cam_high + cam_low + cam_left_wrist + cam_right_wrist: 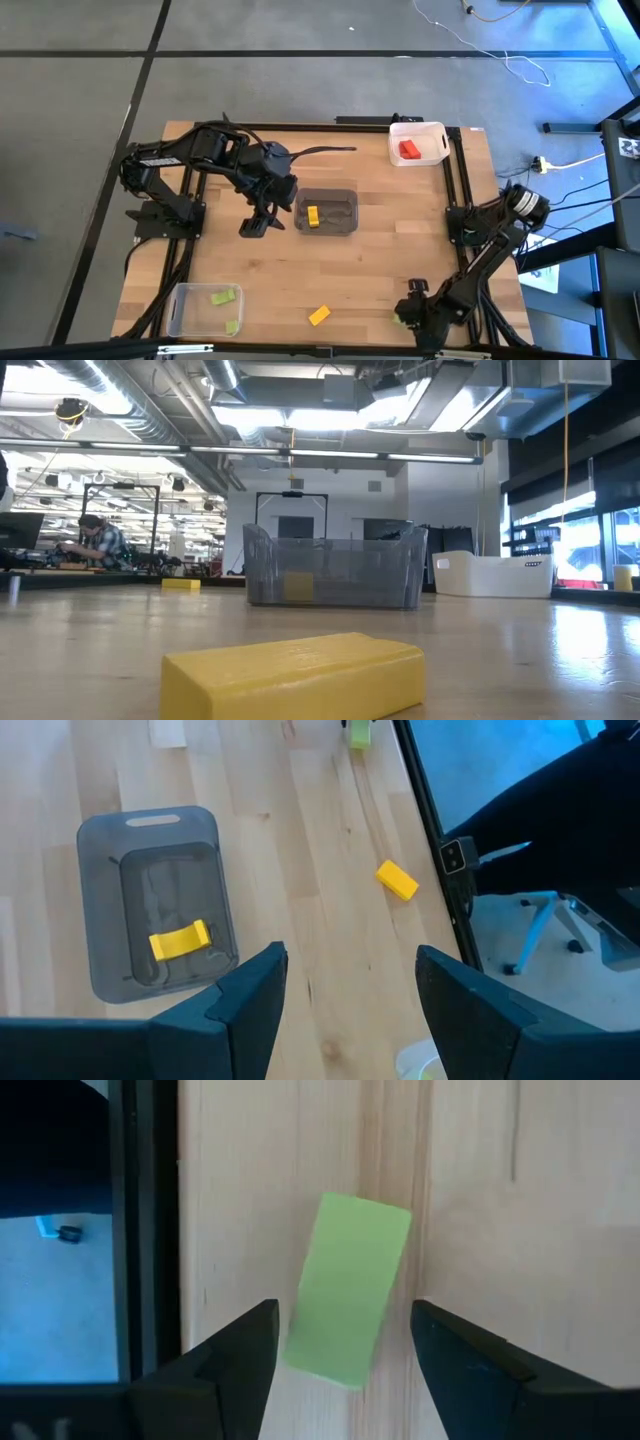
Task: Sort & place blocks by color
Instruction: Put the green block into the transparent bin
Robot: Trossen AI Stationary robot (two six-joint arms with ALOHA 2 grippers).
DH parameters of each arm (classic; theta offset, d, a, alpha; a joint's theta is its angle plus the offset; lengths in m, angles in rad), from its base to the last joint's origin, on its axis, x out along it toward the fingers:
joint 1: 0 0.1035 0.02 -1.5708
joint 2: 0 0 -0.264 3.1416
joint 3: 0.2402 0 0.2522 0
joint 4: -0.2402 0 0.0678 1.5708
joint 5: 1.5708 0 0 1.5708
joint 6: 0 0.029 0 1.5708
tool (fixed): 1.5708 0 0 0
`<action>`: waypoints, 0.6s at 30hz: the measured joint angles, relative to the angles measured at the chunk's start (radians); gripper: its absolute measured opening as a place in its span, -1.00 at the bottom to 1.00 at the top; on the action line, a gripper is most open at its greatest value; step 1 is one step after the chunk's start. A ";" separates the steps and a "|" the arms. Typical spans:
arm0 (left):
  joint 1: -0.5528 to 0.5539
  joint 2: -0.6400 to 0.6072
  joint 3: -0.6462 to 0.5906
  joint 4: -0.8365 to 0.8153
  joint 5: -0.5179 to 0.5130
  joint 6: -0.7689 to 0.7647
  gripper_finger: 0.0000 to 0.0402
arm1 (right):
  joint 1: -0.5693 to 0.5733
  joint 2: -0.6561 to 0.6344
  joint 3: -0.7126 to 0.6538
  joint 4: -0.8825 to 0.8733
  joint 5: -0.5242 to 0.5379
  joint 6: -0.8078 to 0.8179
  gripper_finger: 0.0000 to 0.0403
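Green block (348,1288): lies loose on the table edge, framed by the right gripper (340,1370), fingers apart; grasp pending. Next: descend, close, carry to the clear bin (178,312). Left gripper (256,222): fingers apart, empty, beside the grey bin (350,195).

overhead, table-level, wrists, sharing grey bin (327,211)

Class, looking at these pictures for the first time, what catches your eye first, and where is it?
A light green block lies on the wood right below the open right gripper at the table's near right edge. The open left gripper hovers beside the grey bin mid-table, which holds one yellow block; another yellow block lies loose near the front.
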 joint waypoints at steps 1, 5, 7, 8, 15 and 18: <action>0.000 0.000 0.000 0.000 0.000 0.000 0.07 | 0.000 0.009 0.000 0.009 0.000 0.000 0.14; 0.000 0.000 0.000 0.002 0.000 -0.001 0.07 | 0.000 0.037 0.003 0.021 0.003 -0.002 0.14; 0.000 0.000 0.000 0.004 -0.001 -0.001 0.07 | 0.000 0.051 0.005 0.019 0.007 0.000 0.14; 0.000 0.000 0.000 0.005 -0.001 -0.002 0.07 | 0.000 0.055 0.005 0.021 0.008 0.010 0.14; 0.000 0.000 0.000 0.005 -0.001 -0.001 0.07 | 0.000 0.060 0.004 0.034 0.008 0.079 0.14; 0.000 0.000 0.000 0.006 -0.013 -0.001 0.07 | 0.001 0.061 0.003 0.038 0.026 0.080 0.14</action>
